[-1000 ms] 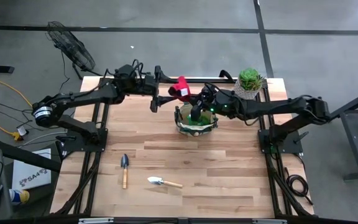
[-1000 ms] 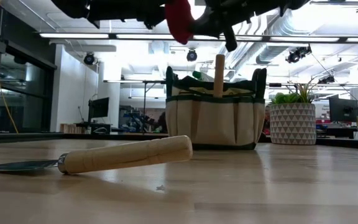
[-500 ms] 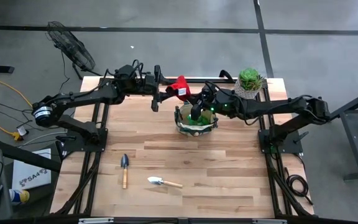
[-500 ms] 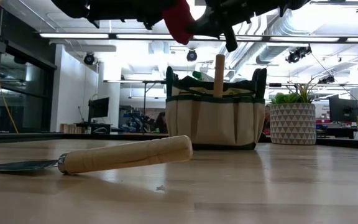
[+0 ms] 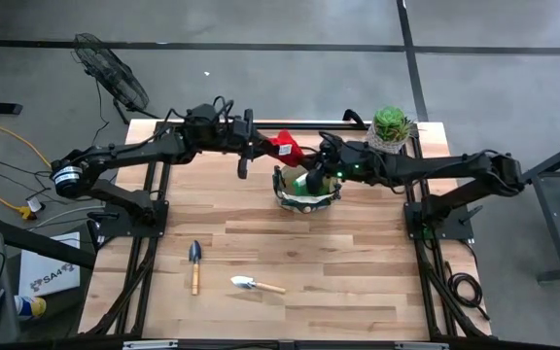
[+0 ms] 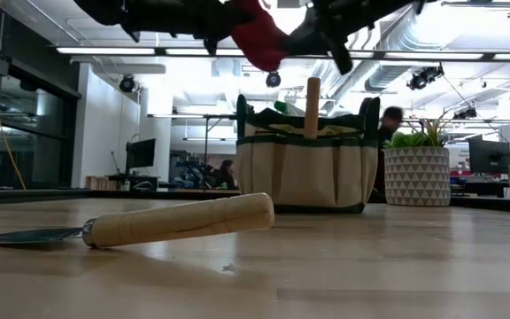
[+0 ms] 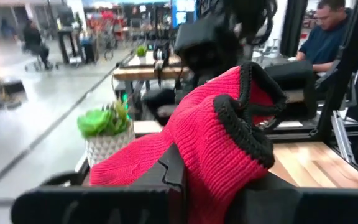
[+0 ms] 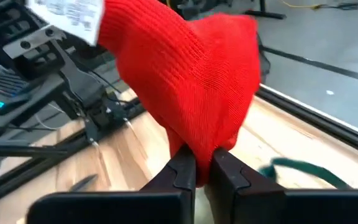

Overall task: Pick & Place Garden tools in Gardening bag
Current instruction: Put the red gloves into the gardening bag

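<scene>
The left gripper (image 5: pixel 261 148) hangs above the table's far side with its fingers clenched on one end of the red knitted glove (image 5: pixel 286 147), black cuff left free, as the left wrist view shows it sticking out beyond the pads. Just beyond that gripper the glove bridges the gap to the right gripper (image 5: pixel 307 158), whose fingers (image 8: pixel 182 171) pinch a fold of the same cloth, so both arms hold it at once, in the air. Right below the right gripper sits the gardening bag (image 6: pixel 306 168), a wooden handle (image 6: pixel 312 106) already standing up out of it. To do this step well, I judge that one arm should let go cleanly before the other moves, lest the knit stretch or snag; the glove should then be lowered straight into the bag's open mouth, clear of that handle and the loop straps. Two trowels (image 5: pixel 194 264) (image 5: pixel 257 285) lie on the near boards, well apart from both grippers.
</scene>
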Tool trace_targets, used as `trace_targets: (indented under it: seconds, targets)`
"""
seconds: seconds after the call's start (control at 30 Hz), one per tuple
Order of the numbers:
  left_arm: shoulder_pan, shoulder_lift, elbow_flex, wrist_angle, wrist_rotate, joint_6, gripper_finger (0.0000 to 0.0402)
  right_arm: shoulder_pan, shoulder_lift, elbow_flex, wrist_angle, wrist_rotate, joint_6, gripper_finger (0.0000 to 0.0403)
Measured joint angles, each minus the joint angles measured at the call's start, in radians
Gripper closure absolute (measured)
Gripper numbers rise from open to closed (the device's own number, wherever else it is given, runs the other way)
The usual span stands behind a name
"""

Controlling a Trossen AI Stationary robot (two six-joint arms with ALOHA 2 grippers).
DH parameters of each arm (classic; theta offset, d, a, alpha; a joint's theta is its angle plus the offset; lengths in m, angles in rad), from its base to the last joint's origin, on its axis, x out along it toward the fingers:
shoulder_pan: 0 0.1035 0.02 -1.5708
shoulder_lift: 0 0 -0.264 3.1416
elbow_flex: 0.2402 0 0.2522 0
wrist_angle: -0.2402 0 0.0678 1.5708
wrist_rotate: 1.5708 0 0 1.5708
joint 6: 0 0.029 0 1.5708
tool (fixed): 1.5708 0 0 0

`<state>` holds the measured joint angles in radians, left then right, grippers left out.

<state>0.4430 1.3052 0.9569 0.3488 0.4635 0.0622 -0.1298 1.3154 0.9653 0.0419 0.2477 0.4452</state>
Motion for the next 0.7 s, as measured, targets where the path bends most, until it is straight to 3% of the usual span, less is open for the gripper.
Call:
trace_targets:
  seconds: [0.27, 0.43, 0.6, 0.7]
  targets:
    - [-0.06, -0.001, 0.0, -0.101, -0.14, 0.056, 0.0364, 0.01, -0.128, 0.0, -0.225, 0.146, 0.002, 0.0341]
    - [-0.118, 0.01, 0.0, -0.13, -0.224, 0.073, 0.0364, 0.01, -0.218, 0.0, -0.351, 0.213, 0.003, 0.0341]
    - [-0.176, 0.034, 0.0, -0.116, -0.394, 0.132, 0.0364, 0.01, -0.299, 0.0, -0.437, 0.313, 0.001, 0.0343]
    - [-0.2, 0.069, 0.003, -0.105, -0.421, 0.151, 0.0364, 0.009, -0.338, 0.0, -0.457, 0.346, -0.009, 0.0344]
